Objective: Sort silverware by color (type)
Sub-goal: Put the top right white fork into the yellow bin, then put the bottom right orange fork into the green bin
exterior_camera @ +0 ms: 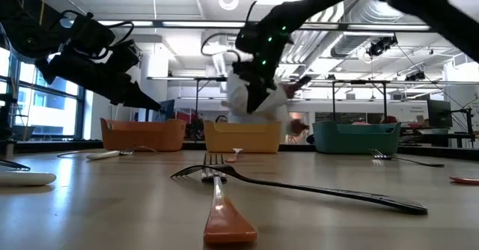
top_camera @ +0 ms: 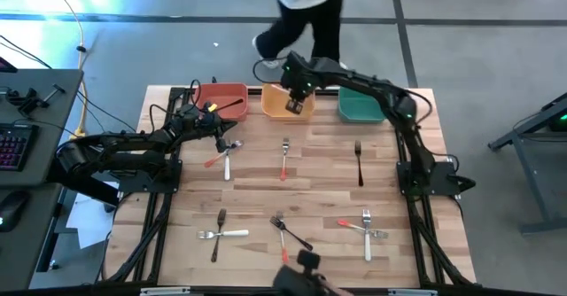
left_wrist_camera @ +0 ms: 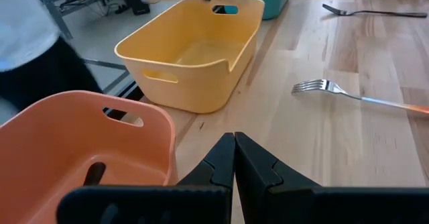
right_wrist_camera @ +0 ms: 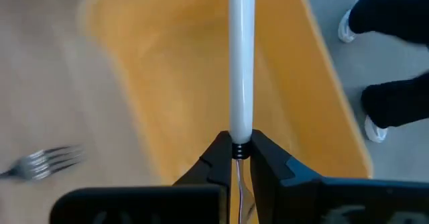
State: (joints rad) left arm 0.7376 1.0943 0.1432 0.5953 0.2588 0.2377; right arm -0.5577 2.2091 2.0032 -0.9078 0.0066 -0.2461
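My right gripper (right_wrist_camera: 240,150) hangs over the orange-yellow bin (top_camera: 285,103), the middle bin at the far edge, shut on a white-handled fork (right_wrist_camera: 240,56). My left gripper (left_wrist_camera: 234,143) is shut and empty, above the table beside the red bin (top_camera: 221,101), which holds a dark piece (left_wrist_camera: 94,174). Forks lie flat on the table: a red-handled and a white one (top_camera: 221,159), a red-handled one (top_camera: 284,159), a dark one (top_camera: 359,163). Crossed pairs lie nearer the front (top_camera: 217,229), (top_camera: 288,229), (top_camera: 365,229). My right gripper pinches the fork between its two fingers where the white handle meets the metal neck (right_wrist_camera: 240,142). The handle sticks out past the fingertips, in line with the fingers. The fork is lifted clear, above the inside of the orange-yellow bin (right_wrist_camera: 201,83).
A green bin (top_camera: 359,105) stands to the right of the orange-yellow one. A person (top_camera: 301,12) stands just beyond the table's far edge. A red-handled fork and a dark fork (exterior_camera: 217,183) lie crossed close to the low camera.
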